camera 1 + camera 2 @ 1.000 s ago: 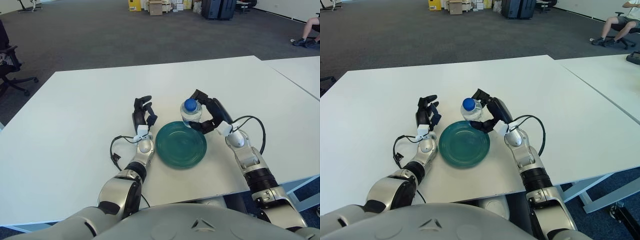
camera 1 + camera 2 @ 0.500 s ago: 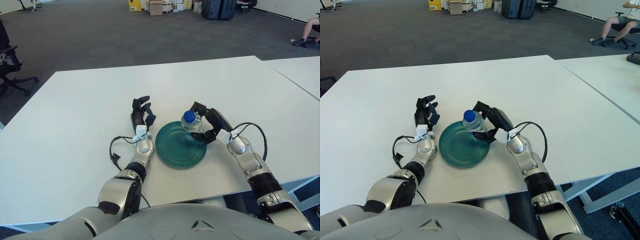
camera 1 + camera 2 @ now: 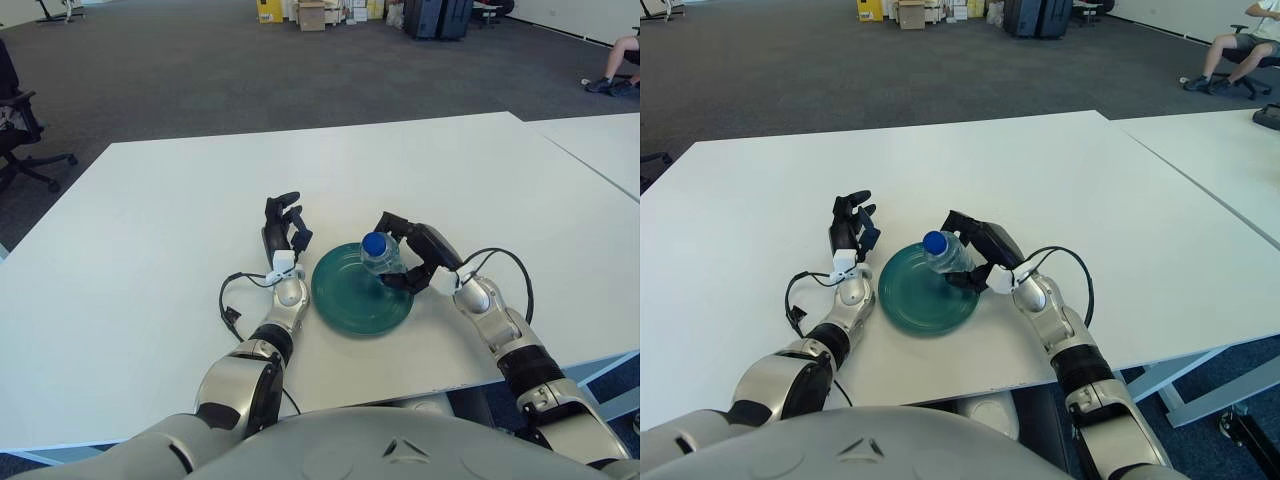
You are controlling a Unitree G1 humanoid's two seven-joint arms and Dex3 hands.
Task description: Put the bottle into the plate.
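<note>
Blue-capped bottle (image 3: 378, 254) – inside right hand (image 3: 411, 258) grasp – over plate (image 3: 350, 300).

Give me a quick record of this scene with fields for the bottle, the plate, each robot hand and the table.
bottle: clear, blue cap, tilted over the plate's right part, held by the right robot hand
plate: dark green, round, on the table between the two hands
right robot hand: fingers wrapped around the bottle at the plate's right edge
left robot hand: just left of the plate, holding nothing
table: white
</note>
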